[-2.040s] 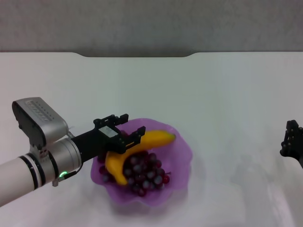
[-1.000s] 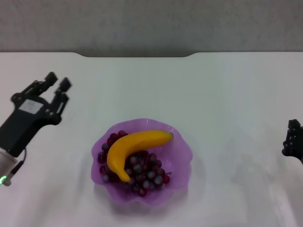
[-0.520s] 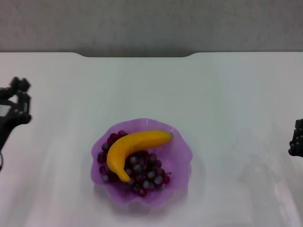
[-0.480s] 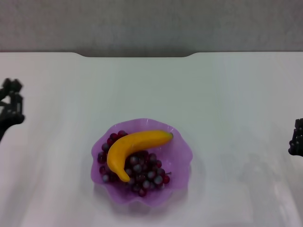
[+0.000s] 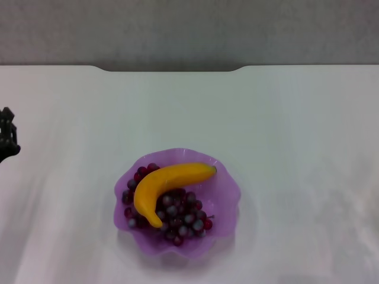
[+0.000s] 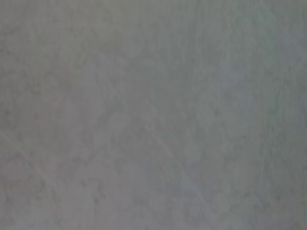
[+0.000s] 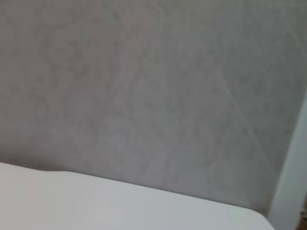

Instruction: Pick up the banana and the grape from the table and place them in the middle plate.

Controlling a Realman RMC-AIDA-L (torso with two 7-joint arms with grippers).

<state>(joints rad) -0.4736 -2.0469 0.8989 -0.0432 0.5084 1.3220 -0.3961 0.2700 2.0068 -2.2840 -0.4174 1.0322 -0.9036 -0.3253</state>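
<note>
Basically, the table is plain white with a dark notched far edge, and a grey wall runs behind it. Nothing stands between the left gripper and the plate; only bare white tabletop lies between them.

The left gripper shows only as a small dark tip at the left edge of the head view, over the table, touching nothing visible. How far open it is cannot be told, and nothing can be seen in its grasp. The right gripper is out of sight in every view.

From the left gripper, the purple wavy-rimmed plate sits well apart, off to its right and nearer the robot. The banana lies inside the plate, curved, resting on top of the grapes, its stem end pointing away from the gripper side toward the plate's far right rim. The grapes are heaped in the plate under and beside the banana.

The left wrist view shows only a grey surface. The right wrist view shows the grey wall and a strip of the table's far edge.
</note>
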